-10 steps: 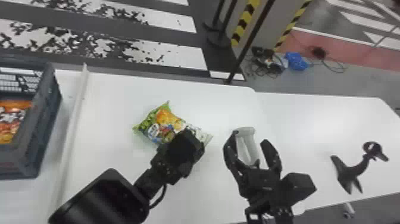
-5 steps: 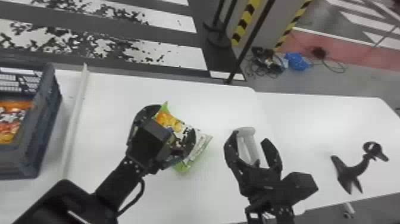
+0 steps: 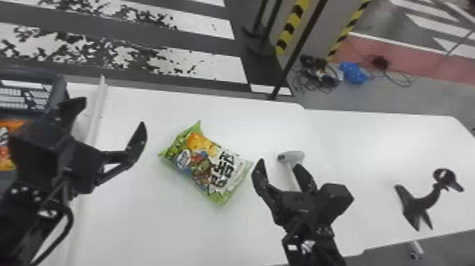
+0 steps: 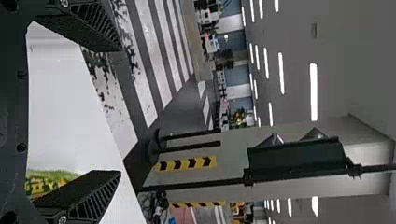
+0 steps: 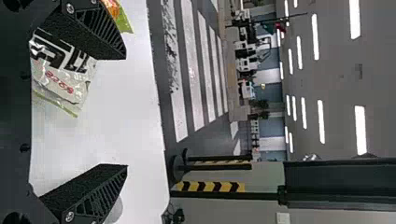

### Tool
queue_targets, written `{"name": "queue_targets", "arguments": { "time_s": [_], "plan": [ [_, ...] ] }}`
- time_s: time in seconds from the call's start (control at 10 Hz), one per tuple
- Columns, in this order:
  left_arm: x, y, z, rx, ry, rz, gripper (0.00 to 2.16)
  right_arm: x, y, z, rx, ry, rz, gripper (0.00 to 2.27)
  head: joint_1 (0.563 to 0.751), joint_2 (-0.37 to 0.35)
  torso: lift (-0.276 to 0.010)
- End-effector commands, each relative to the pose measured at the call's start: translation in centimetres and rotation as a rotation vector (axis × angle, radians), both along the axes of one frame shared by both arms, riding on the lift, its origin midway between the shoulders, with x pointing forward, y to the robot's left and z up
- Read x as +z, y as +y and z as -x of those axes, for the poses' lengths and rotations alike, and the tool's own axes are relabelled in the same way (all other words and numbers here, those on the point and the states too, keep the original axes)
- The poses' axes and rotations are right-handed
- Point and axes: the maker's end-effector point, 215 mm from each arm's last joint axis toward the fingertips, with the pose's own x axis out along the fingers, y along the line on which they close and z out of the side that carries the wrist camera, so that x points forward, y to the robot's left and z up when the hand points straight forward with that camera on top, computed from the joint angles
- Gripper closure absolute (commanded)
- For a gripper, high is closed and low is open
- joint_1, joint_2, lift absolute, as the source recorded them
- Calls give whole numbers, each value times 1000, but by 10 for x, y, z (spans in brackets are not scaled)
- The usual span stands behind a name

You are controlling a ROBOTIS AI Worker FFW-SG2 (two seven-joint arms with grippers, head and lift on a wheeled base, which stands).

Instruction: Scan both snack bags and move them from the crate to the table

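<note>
Both hands spread wide, green bag lying loose between them

In the head view, the left gripper (image 3: pixel 111 114) reaches up from the lower left corner, its fingers splayed and empty, by the inner side of the dark crate (image 3: pixel 60 88). An orange snack bag (image 3: pixel 6 155) sits in that crate, at the left edge of the frame. The green snack bag (image 3: pixel 208 164) lies face up, left of centre, on the white table (image 3: pixel 388 141), well inside the crate's rail (image 3: pixel 98 106). Right of centre, the right gripper (image 3: pixel 280 165) rises from the bottom edge, parted and holding nothing, with a pale handheld scanner (image 3: pixel 292 155) behind its fingers. A black stand (image 3: pixel 418 207) is at lower right.

The left wrist view brings in ceiling lights (image 4: pixel 314 91) and a dark signal housing (image 4: pixel 296 158); the right wrist view gives red print on the green bag's pale end.
</note>
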Motion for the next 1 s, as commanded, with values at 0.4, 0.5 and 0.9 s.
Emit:
{"name": "queue_targets", "arguments": {
  "time_s": [0.4, 0.5, 0.9],
  "plan": [
    [36, 118, 10, 158, -26, 63, 60, -83, 21, -29, 168, 382, -268, 120, 695, -100, -88],
    [35, 117, 10, 152, -22, 67, 60, -87, 12, -34, 171, 406, -317, 120, 695, -76, -88],
    [24, 110, 11, 132, 4, 73, 66, -108, 0, -53, 228, 497, -516, 120, 695, -95, -88]
  ]
}}
